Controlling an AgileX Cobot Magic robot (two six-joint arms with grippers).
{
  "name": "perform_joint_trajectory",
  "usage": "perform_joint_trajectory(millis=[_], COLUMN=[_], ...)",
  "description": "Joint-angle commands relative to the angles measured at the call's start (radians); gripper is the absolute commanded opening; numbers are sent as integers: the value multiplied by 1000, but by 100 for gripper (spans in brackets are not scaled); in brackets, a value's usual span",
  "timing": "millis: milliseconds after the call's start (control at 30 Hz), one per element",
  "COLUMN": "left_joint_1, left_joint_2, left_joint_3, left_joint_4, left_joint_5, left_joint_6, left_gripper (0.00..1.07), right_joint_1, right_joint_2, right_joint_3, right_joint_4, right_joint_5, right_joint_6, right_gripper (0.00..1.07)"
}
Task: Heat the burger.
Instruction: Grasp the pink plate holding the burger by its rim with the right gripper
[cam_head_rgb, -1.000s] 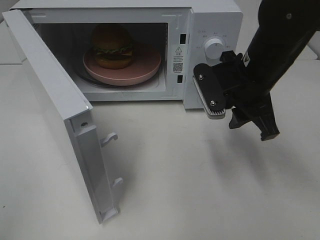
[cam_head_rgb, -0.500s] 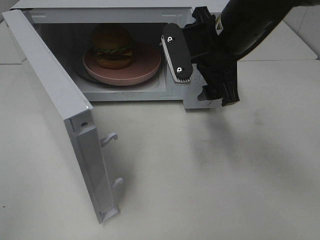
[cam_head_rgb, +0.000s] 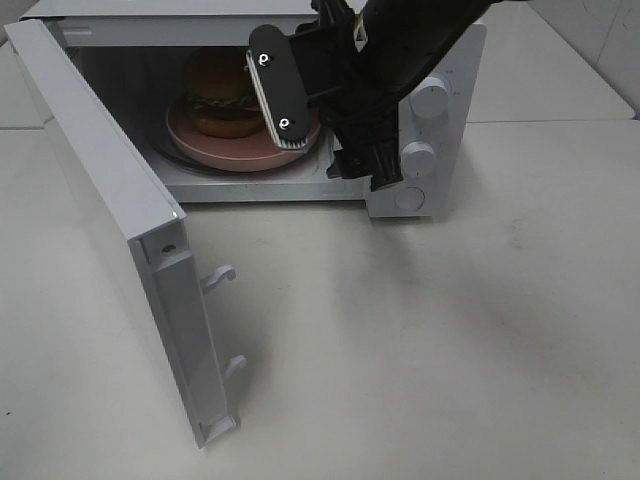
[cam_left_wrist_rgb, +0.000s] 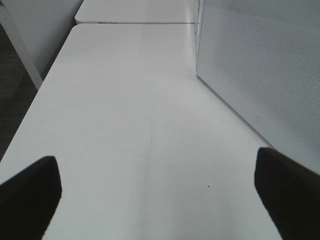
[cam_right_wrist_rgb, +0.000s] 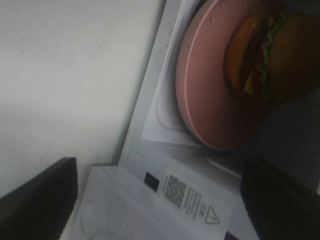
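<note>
The burger (cam_head_rgb: 222, 95) sits on a round pink plate (cam_head_rgb: 215, 152) inside the open white microwave (cam_head_rgb: 445, 130). My right gripper (cam_head_rgb: 338, 162) hangs open at the right side of the microwave's mouth, just in front of the plate, with nothing between its fingers. The right wrist view looks past the open fingertips (cam_right_wrist_rgb: 37, 195) at the burger (cam_right_wrist_rgb: 272, 55) and plate (cam_right_wrist_rgb: 205, 90), both beyond the gripper (cam_right_wrist_rgb: 159, 200). My left gripper (cam_left_wrist_rgb: 157, 195) is open and empty, low over bare table; the high view does not show it.
The microwave door (cam_head_rgb: 110, 200) stands swung out toward the front left, with its latch hooks (cam_head_rgb: 222, 277) on the near edge. Two knobs (cam_head_rgb: 430, 100) are on the control panel to the right of my arm. A white dotted panel (cam_left_wrist_rgb: 260, 65) rises beside the left gripper.
My right arm has swung left and up, from in front of the control panel to the microwave's opening. The burger, plate and door have not moved.
</note>
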Motion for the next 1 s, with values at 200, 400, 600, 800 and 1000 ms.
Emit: perform_joint_trajectory(millis=[200,400,600,800,1000], left_joint_1=[5,5,5,5,5], left_joint_2=[-20,-20,-20,-20,-20], left_joint_3=[-3,-3,-3,-3,-3], left_joint_4=[-3,-3,-3,1,2], left_joint_5=[-9,-9,-9,-9,-9], left_joint_6=[1,1,1,1,1], left_gripper=[102,102,102,102,102], right_joint_1=[28,28,28,27,26], right_joint_2=[103,148,238,341,460], right_joint_3=[-88,-118,-165,-265,-417], right_joint_4=[6,6,21,25,25], right_joint_5=[-36,-55,-81,-78,-44], right_joint_6=[-14,-14,-14,-14,-3], right_gripper=[83,83,82,81,80])
